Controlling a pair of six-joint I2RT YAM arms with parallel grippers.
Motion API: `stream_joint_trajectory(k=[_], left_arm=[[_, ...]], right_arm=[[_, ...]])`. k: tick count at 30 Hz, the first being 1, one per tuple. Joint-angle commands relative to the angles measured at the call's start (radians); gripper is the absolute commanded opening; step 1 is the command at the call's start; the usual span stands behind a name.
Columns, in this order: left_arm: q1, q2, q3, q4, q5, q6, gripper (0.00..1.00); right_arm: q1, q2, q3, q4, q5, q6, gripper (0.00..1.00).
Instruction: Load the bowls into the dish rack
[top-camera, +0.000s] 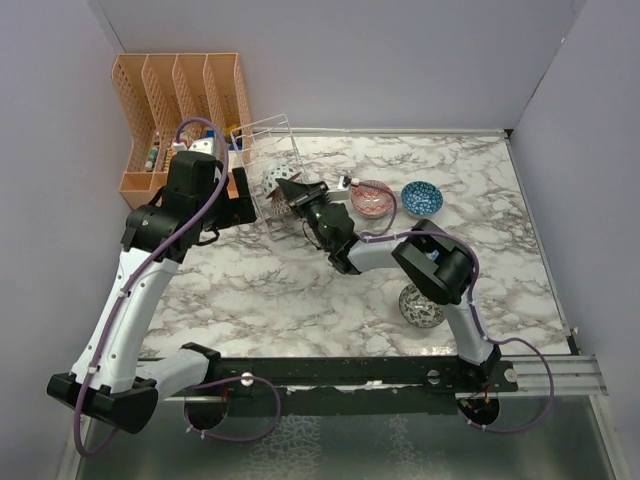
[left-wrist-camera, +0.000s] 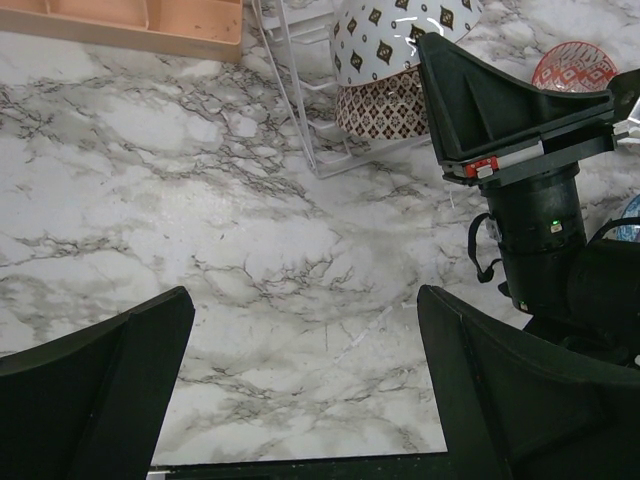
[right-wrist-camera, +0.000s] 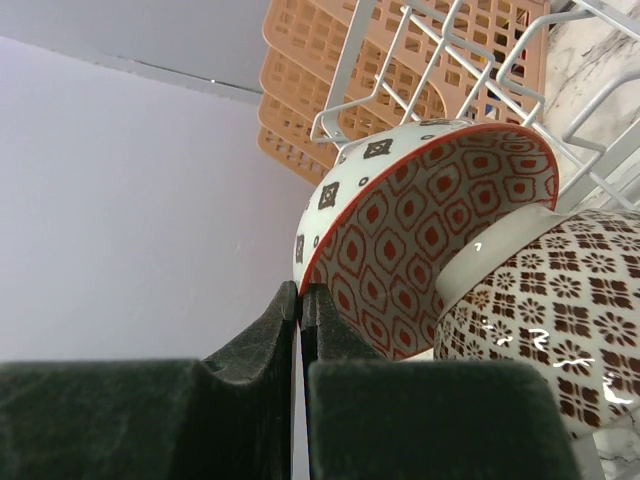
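My right gripper (right-wrist-camera: 300, 292) has its fingers together, empty, at the dish rack (top-camera: 262, 150). Racked: red bowl (right-wrist-camera: 420, 230), brown bowl (right-wrist-camera: 545, 330). Remaining: pink bowl (top-camera: 372, 198), blue bowl (top-camera: 421, 198), grey-green bowl (top-camera: 421, 306).

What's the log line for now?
dish rack: red bowl, brown bowl | table: pink bowl, blue bowl, grey bowl | right hand: shut, at red bowl | left hand: open

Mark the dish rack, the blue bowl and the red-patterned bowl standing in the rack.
dish rack (top-camera: 265, 150), top view, open wire frame behind the bowls.
blue bowl (top-camera: 422, 198), top view, patterned inside.
red-patterned bowl (right-wrist-camera: 420, 240), right wrist view, inner wall.
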Motion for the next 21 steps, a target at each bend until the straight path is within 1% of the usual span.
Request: stream_joint_trajectory(k=[1,5,14,21], left_arm=[[-0.003,-0.031,-0.020,0.018,0.020,-0.003,0.97],[-0.004,-0.037,-0.038,0.021,0.030,-0.005,0.97],[-0.009,-0.051,-0.070,0.032,0.037,-0.003,0.96],[-0.020,-0.057,-0.074,0.036,0.030,0.001,0.96]], right_arm=[[0.018,0.024,-0.030,0.085,0.053,0.032,0.01],[0.020,0.024,-0.045,0.077,0.056,0.041,0.01],[0.022,0.016,-0.081,0.030,0.014,0.111,0.07],[0.022,-0.013,-0.097,-0.022,-0.008,0.149,0.18]])
